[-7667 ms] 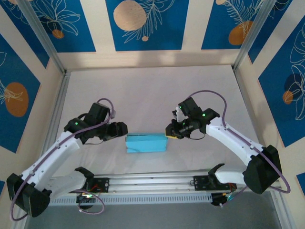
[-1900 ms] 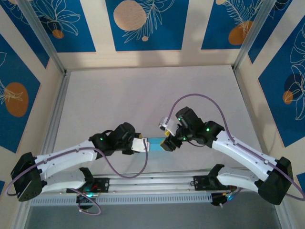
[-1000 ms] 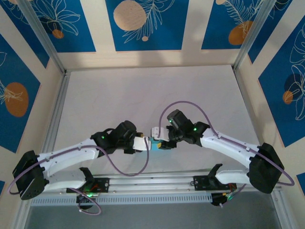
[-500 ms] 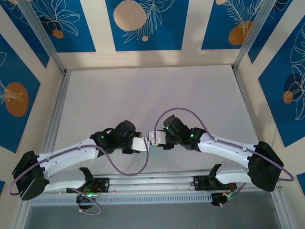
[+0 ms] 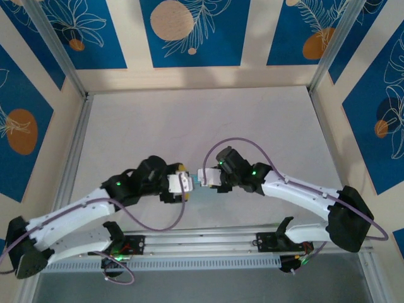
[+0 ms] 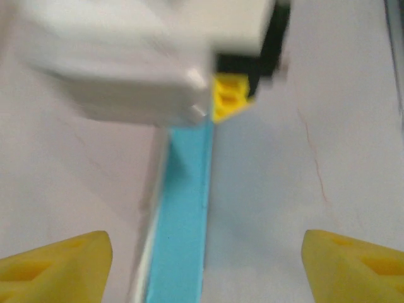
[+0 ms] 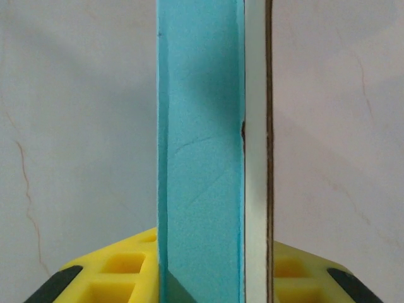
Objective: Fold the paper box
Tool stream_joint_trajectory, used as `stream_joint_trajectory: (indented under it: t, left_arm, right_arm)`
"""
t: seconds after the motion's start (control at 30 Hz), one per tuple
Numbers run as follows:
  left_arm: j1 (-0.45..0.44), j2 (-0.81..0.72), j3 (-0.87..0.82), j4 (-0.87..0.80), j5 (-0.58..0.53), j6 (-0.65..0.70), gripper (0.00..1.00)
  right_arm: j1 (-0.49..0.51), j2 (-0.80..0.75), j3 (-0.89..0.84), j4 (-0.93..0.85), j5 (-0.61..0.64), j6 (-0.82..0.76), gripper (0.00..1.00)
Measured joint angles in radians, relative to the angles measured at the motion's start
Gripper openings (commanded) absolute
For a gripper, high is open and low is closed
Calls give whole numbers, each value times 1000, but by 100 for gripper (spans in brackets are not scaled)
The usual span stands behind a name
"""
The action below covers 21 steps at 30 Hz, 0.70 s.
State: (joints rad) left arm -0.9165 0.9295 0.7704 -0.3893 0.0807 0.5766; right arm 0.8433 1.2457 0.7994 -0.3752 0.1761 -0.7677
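The paper box [image 7: 201, 145] stands on edge as a narrow light-blue strip with a white side. My right gripper [image 7: 211, 278] is shut on its near end, one yellow finger [image 7: 117, 274] on each side. In the top view both grippers meet at the table's front middle, the right gripper [image 5: 202, 178] facing the left gripper [image 5: 187, 184]. Just a sliver of the box [image 5: 196, 184] shows between them. In the left wrist view the box [image 6: 183, 221] runs between the wide-apart yellow fingertips [image 6: 57, 265] of the open left gripper [image 6: 205, 268], closer to the left one and touching neither.
The white table [image 5: 189, 126] stretches away behind the grippers. An aluminium rail [image 5: 202, 242] runs along the front edge by the arm bases. Metal frame posts [image 5: 76, 145] and patterned walls close in the sides and back.
The right gripper has carried the box leftward, up on edge. The left gripper has opened wide around its far end and shifted slightly back, its elbow swinging left.
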Motion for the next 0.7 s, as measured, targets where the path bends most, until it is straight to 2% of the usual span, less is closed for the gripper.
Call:
stream_joint_trajectory:
  t: [0.1, 0.2, 0.27, 0.37, 0.43, 0.53, 0.7]
  left_arm:
    - [16, -103, 67, 13, 5, -120, 77]
    - [36, -171, 116, 15, -23, -298, 63]
    - [53, -169, 183, -31, -67, -463, 56]
    - [95, -74, 312, -149, -110, -686, 61]
    - [140, -5, 360, -203, -96, -811, 66]
    - [235, 76, 353, -276, -37, -992, 66]
    - [376, 126, 310, -355, 103, -1240, 64]
  right_arm:
    - [-47, -5, 37, -78, -27, -3, 11]
    - [-83, -28, 54, -125, -53, -8, 10]
    - [-95, -47, 58, -147, -71, -10, 10]
    - [-97, -71, 58, -169, -91, -11, 10]
    - [-94, -85, 56, -173, -98, -14, 9]
    - [-84, -111, 46, -172, -98, -19, 9]
    - [-77, -148, 20, -173, -97, -37, 9]
